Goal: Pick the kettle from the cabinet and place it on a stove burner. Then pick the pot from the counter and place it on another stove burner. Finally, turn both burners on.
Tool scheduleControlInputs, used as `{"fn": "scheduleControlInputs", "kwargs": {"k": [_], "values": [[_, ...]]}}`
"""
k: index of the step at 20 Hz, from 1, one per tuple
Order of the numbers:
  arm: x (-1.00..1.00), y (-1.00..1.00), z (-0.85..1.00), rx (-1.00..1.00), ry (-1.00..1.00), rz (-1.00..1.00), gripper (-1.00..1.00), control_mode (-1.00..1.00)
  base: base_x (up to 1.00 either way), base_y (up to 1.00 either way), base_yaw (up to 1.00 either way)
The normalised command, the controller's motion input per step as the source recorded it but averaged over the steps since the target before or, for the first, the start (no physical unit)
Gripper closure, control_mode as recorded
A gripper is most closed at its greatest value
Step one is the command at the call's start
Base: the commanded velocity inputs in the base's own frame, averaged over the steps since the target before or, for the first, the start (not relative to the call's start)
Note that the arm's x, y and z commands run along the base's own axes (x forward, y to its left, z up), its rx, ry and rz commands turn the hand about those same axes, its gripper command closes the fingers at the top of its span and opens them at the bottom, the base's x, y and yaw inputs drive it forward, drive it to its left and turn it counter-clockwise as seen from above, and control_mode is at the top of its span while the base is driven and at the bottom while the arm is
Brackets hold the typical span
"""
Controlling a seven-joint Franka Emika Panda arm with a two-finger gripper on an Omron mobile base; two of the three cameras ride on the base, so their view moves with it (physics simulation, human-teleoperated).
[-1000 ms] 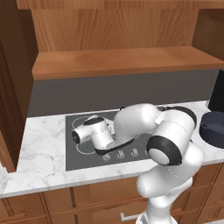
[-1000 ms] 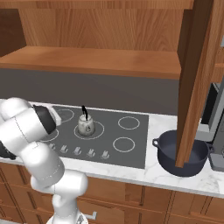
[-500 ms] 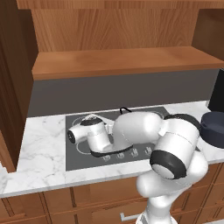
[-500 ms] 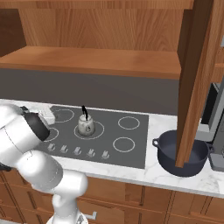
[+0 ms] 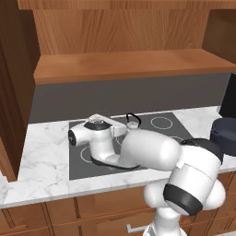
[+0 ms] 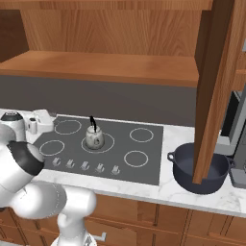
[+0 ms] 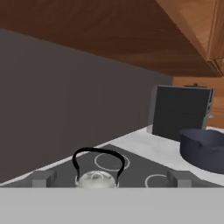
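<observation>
1. Kettle [image 6: 94, 138]: small, silvery-grey metal, rounded body, tall black loop handle. Stands upright on a ringed burner near the middle of the cooktop. Judged: first leg of task done, kettle parked where the heat goes.
2. Claw [image 7: 113, 179]: jaws spread wide, nothing between them. In hand view the two dark finger tips flank the kettle w/ clear space either side, not touching it. Judged: kettle let go, claw free for the pot.
3. Arm [image 5: 152, 154]: white glossy shell, dark joints; forearm lies low over the left part of the cooktop, hand end just left of the kettle.
4. Pot [image 6: 199, 167]: wide, round, dark blue-grey, straight sides, small side handles. Sits on the counter right of the cooktop, well apart from the kettle. Partly masked in right base view by a wooden panel. Judged: not yet moved; next pick.
5. Cooktop [image 6: 144, 156]: flat dark grey glass, white ring burners, row of small knobs [image 6: 85, 166] along the front edge. Several rings unoccupied, so room for the pot. Burner on/off state: cannot tell.
6. Counter [image 5: 44, 161]: white marble, grey veins, frames the cooktop.
7. Cabinet [image 5: 124, 64]: brown wood grain, thick shelf board above a grey backsplash. Nothing seen on the visible part of the shelf.
8. Dark upright appliance [image 7: 180, 111]: matte black, boxy, behind the pot. Type unclear.
</observation>
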Motion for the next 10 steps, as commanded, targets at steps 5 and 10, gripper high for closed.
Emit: {"fn": "scheduleControlInputs", "kwargs": {"k": [5, 10], "values": [[-0.25, -0.11, 0.42, 0.06, 0.00, 0.00, -1.00, -1.00, 0.00, 0.00, 0.00], [-0.18, -0.23, 0.36, 0.06, 0.00, 0.00, -1.00, -1.00, 0.00, 0.00, 0.00]]}}
